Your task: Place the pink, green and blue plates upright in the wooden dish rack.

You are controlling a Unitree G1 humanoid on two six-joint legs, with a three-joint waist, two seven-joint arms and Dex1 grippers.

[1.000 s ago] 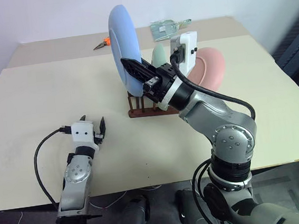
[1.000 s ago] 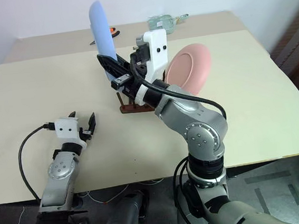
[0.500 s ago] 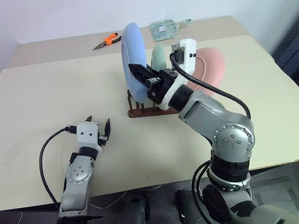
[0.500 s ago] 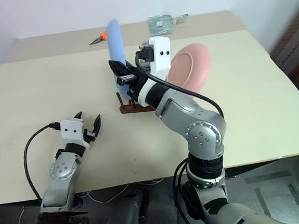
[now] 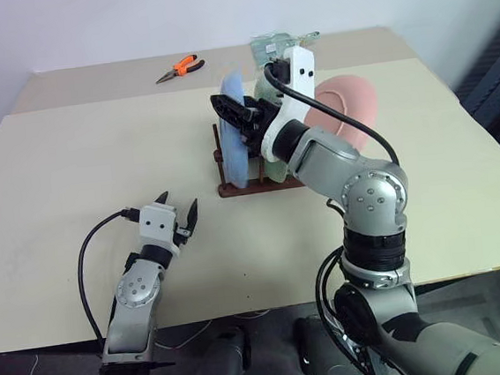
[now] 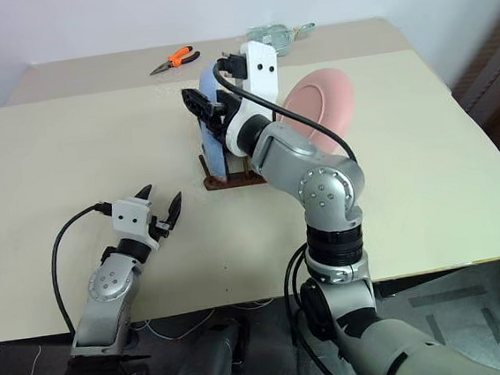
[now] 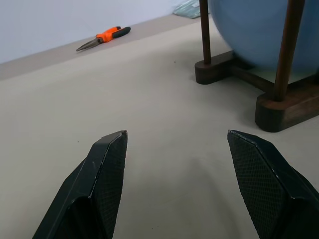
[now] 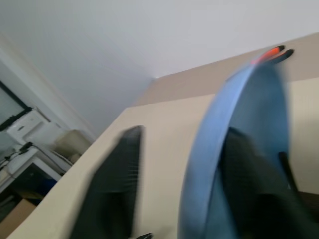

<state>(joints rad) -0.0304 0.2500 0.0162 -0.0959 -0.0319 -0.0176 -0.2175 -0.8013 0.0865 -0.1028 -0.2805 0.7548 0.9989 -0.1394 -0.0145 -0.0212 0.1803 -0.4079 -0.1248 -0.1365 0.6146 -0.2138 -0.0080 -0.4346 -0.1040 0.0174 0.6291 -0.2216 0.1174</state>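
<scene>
Quick count of what's here: three plates total, one blue plate (image 5: 234,127), one mint green plate (image 5: 266,88) and one pink plate (image 5: 345,112). One wooden dish rack (image 5: 259,185) with thin upright pegs, can't get a solid peg count since the plates and arm cover most of them. One pair of orange-handled pliers (image 5: 179,68) at the back of the desk (image 5: 73,187). One clear plastic thing (image 6: 278,34), can't tell what. Two end effectors: left end effector (image 5: 178,214), right end effector (image 6: 212,111).
</scene>
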